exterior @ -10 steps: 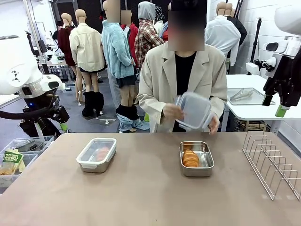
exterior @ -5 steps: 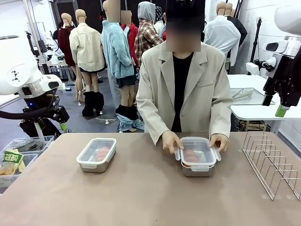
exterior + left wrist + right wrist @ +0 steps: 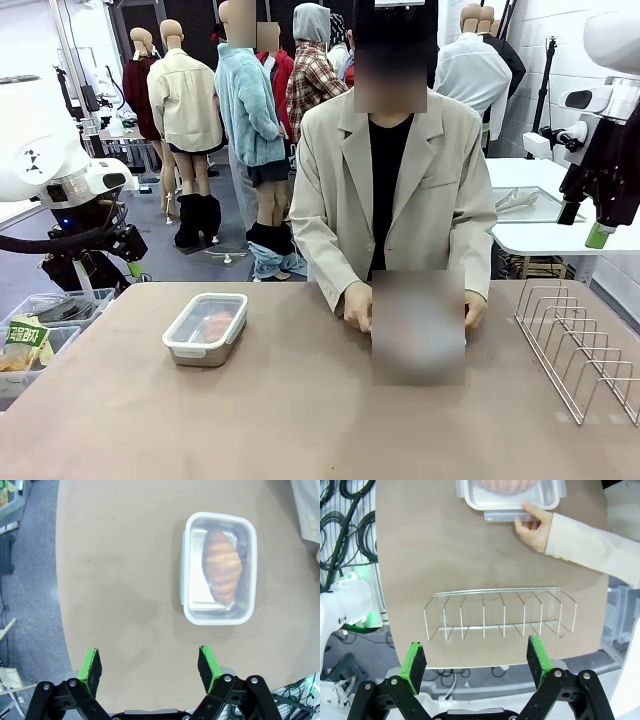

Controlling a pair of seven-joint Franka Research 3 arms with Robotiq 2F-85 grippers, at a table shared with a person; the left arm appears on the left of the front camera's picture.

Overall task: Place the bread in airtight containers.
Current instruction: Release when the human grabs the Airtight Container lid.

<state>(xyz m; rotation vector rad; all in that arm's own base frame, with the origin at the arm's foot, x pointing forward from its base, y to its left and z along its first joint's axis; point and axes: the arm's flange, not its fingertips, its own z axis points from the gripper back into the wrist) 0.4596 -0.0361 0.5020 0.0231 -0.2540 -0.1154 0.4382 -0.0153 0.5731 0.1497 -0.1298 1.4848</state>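
Bread first: both croissants are boxed now. The left one (image 3: pixel 221 566) sits inside the lidded steel container (image 3: pixel 205 328) on the tabletop (image 3: pixel 300 420), and you can see it clearly through the clear lid from the left wrist camera. The other croissant (image 3: pixel 506 485) is in the second container (image 3: pixel 507 495) in front of the person. A second ago that box was open and the person was holding its lid up in the air; half a second ago the lid was on. Now the person's hand (image 3: pixel 534 527) is pressing at the lid's edge, probably snapping a clasp down. The front camera has a blurred patch right over that box, so I can't say whether all the clasps are shut.

Neither robot arm is doing anything here. The left pincer (image 3: pixel 150 664) hangs spread wide above the tabletop with nothing in it, and the right pincer (image 3: pixel 476 660) is the same, wide apart and empty, over the wire rack (image 3: pixel 500 611).

So I'd say the task is basically finished once that last lid is latched.
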